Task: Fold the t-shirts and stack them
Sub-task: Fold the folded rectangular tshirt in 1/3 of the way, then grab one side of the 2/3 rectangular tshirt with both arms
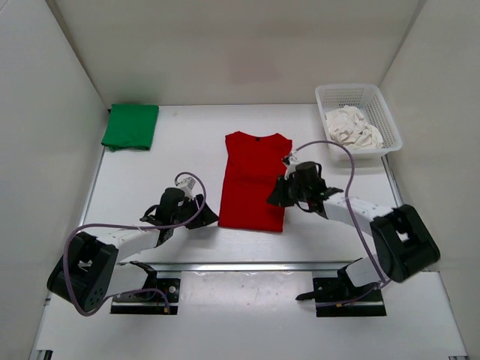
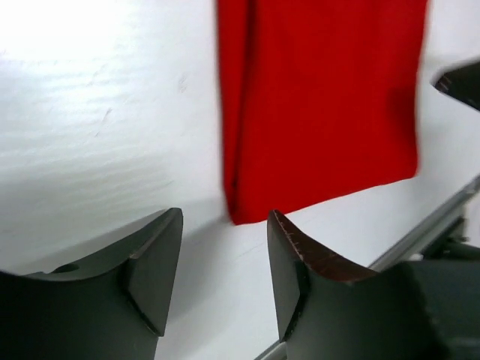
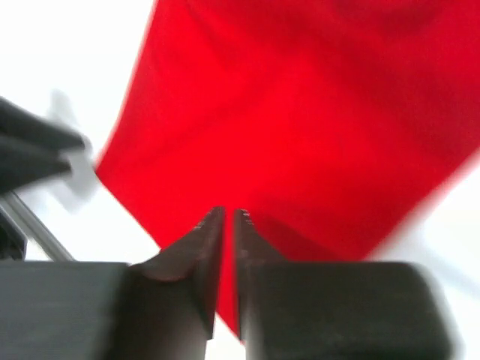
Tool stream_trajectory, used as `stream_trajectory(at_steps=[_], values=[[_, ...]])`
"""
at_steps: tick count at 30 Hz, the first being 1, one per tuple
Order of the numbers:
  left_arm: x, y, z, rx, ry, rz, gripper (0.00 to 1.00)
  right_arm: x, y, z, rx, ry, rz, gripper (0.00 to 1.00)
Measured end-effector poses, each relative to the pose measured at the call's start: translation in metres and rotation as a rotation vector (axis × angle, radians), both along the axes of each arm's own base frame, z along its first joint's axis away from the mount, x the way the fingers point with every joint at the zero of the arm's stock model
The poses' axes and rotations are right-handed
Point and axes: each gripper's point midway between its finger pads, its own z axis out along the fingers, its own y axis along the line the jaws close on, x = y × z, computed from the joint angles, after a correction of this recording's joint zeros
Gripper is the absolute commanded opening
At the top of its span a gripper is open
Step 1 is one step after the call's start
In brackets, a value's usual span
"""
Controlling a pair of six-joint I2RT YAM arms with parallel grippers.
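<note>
Worktop [image 1: 187,150] is carrying the red t-shirt [image 1: 253,180], folded lengthwise, at its middle. Left claw [image 2: 225,217] is hanging released just off the shirt's near left corner. Right claw [image 3: 229,214] is sitting almost clenched over its right edge, only a thin slit showing. Green t-shirt [image 1: 131,126] is lying folded far left; off-white t-shirt [image 1: 352,127] is bunching in the basket [image 1: 379,101].

Far-right corner of the white table [image 1: 187,142], you've got a white plastic mesh basket [image 1: 385,112]: upright, long side along the table's right edge, far end close to the back wall [image 1: 240,52]. Plain pale panels box the table in, w/ a left wall [image 1: 45,150] and a right wall [image 1: 442,112] meeting that back one. Along the near edge you'll see a metal rail [image 1: 255,265] running L to R; the left wrist view catches a blurred bit of it at lower right, beside tabletop w/ faint scuffs.
</note>
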Motion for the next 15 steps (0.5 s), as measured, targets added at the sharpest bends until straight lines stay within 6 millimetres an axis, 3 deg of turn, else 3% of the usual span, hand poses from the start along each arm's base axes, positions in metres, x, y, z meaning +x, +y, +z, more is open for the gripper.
stream_trajectory(at_steps=[4, 7, 11, 12, 15], values=[[-0.007, 0.001, -0.011, 0.05, 0.023, -0.027, 0.66, -0.048, -0.024, -0.012, -0.008, 0.053, -0.024, 0.37], [-0.006, -0.007, -0.01, 0.052, 0.018, -0.053, 0.67, -0.074, -0.036, -0.022, -0.004, 0.081, -0.043, 0.48], [-0.005, -0.017, -0.013, 0.05, 0.014, -0.084, 0.53, -0.102, -0.049, -0.045, -0.005, 0.151, -0.063, 0.49], [-0.005, -0.018, -0.013, 0.051, 0.017, -0.089, 0.48, -0.101, -0.049, -0.045, 0.003, 0.149, -0.071, 0.48], [-0.006, -0.021, -0.018, 0.068, 0.024, -0.1, 0.41, -0.1, -0.049, -0.046, 0.014, 0.149, -0.081, 0.34]])
